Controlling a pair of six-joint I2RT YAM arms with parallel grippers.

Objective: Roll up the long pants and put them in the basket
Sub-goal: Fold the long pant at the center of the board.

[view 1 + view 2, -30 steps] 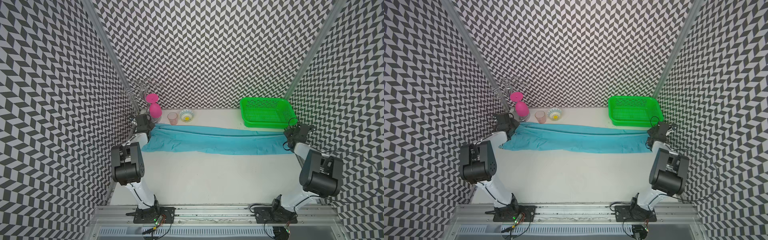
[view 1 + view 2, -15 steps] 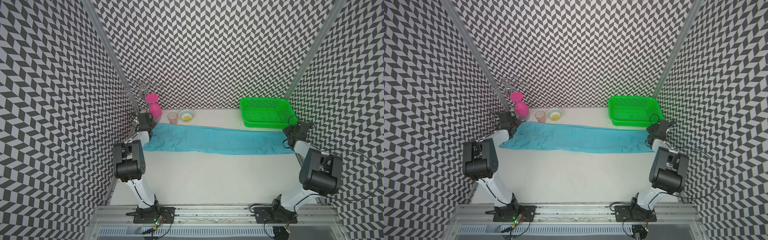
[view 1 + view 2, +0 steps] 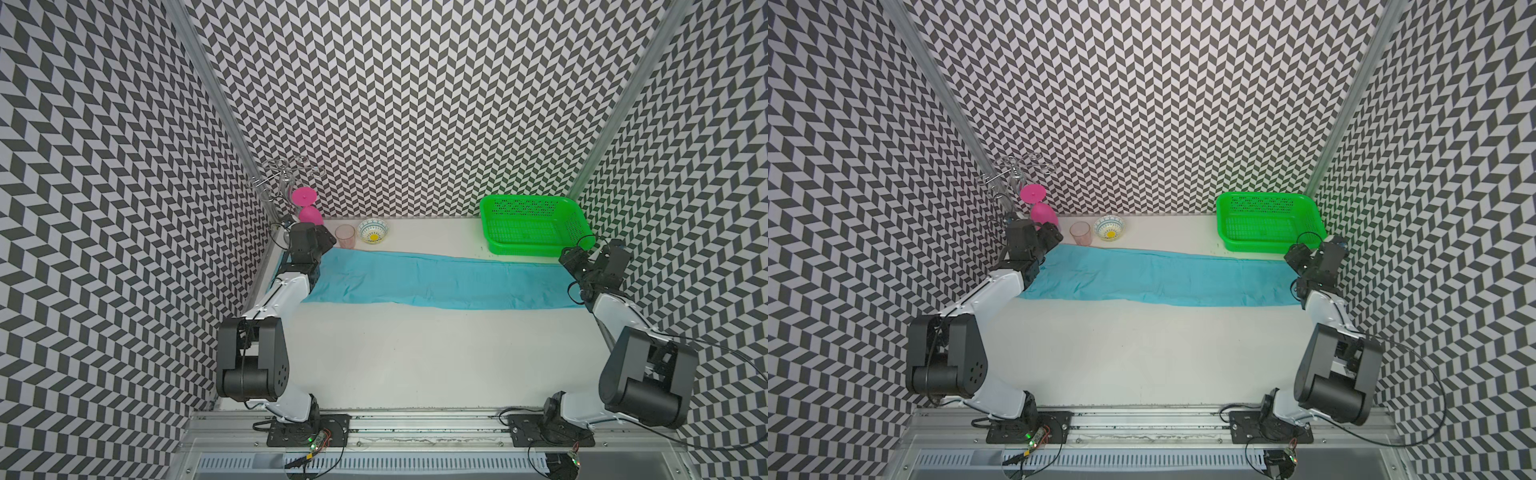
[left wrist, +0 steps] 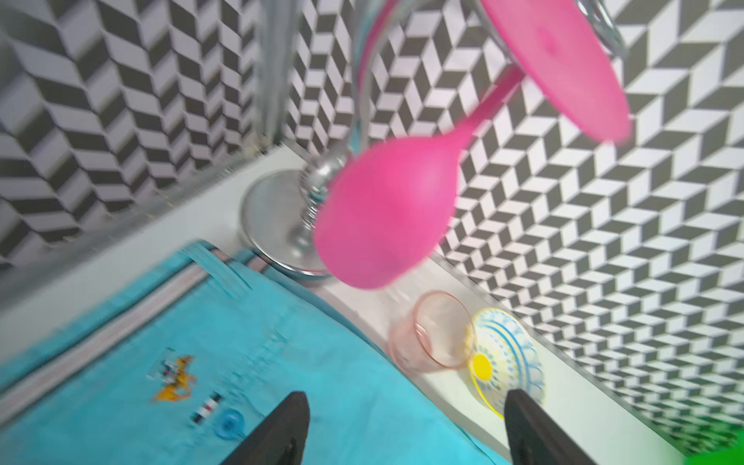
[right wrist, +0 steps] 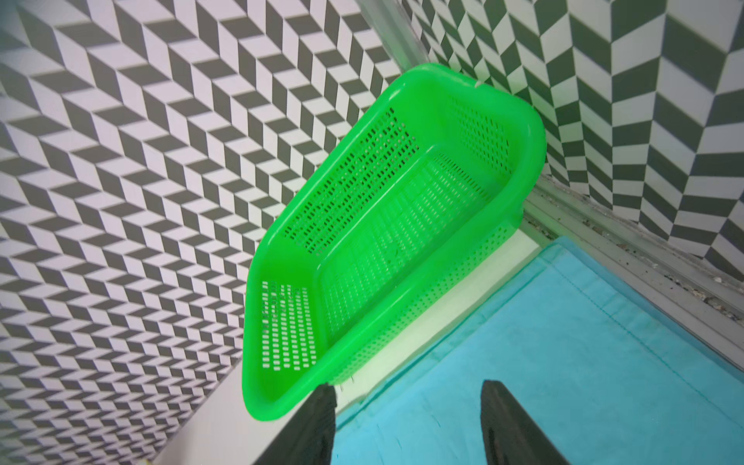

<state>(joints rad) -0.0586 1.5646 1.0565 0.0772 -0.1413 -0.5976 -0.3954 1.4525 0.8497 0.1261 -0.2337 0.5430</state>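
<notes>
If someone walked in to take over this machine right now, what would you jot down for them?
Left tool: open, empty, over the waistband end of the long pants.
Right tool: open, empty, over the hem end, beside the green basket.
Pants: one long flat strip across the far side of the table.
Done: pants laid out straight.
Left: the whole roll; no turn started yet.

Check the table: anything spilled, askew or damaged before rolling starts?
Nothing spilled or broken. The long pants lie flat but slightly slanted, creased near the waistband end, whose corner crowds the base of the metal rack. The pink cup stands upright.
</notes>
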